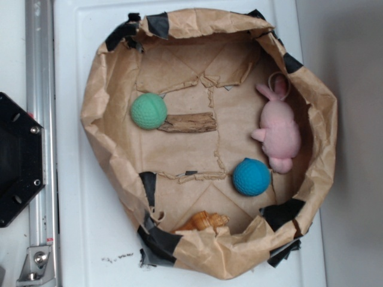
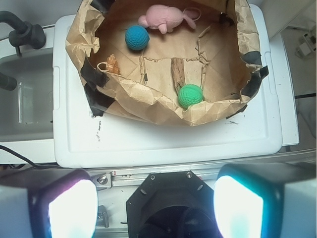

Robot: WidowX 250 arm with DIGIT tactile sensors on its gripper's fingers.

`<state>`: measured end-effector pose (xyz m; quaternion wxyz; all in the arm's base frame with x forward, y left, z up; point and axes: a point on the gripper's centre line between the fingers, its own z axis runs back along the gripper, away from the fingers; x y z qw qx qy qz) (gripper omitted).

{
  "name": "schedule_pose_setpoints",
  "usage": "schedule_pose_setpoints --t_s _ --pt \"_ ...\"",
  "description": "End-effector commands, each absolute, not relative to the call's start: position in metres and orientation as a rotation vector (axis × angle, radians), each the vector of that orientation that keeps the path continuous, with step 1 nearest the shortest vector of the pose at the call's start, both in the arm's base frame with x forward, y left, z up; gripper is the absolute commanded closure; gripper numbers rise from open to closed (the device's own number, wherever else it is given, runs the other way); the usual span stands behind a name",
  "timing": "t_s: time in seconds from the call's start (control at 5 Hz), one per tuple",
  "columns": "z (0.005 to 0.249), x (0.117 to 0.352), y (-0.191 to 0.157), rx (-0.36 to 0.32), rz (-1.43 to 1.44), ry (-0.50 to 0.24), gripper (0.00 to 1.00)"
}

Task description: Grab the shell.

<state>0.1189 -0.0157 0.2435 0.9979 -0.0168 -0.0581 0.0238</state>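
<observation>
The shell (image 1: pixel 202 222) is small, glossy and orange-tan. It lies at the bottom edge of the brown paper nest (image 1: pixel 108 89), partly hidden by the crumpled paper rim. In the wrist view the shell (image 2: pixel 113 64) sits at the nest's left inner wall. My gripper (image 2: pixel 156 208) is open and empty, its two fingers wide apart at the bottom of the wrist view, high above the robot base and well short of the nest. The gripper does not show in the exterior view.
Inside the nest lie a green ball (image 1: pixel 148 111), a flat brown wood piece (image 1: pixel 188 123), a blue ball (image 1: pixel 251 177) and a pink plush rabbit (image 1: pixel 276 130). The nest stands on a white platform (image 1: pixel 84 227). The black robot base (image 1: pixel 15 158) and a metal rail (image 1: pixel 40 72) are at left.
</observation>
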Motion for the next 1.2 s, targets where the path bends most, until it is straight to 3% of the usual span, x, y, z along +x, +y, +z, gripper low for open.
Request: schedule_pose_setpoints --t_s 0.0,0.2,0.4,0.6,0.8,1.0 --pt "0.243 0.119 -0.016 -0.034 0.048 -0.116 0.00" --pt "0.200 0.160 0.006 -0.148 0.284 -0.121 0.00" --pt "0.181 0.193 0.008 -0.184 0.356 -0.126 0.00" --pt "0.158 0.235 -0.001 -0.294 0.423 -0.094 0.00" --pt "0.137 0.251 -0.021 -0.332 0.395 -0.035 0.00" --pt "0.099 0.261 -0.032 -0.345 0.409 0.009 0.00"
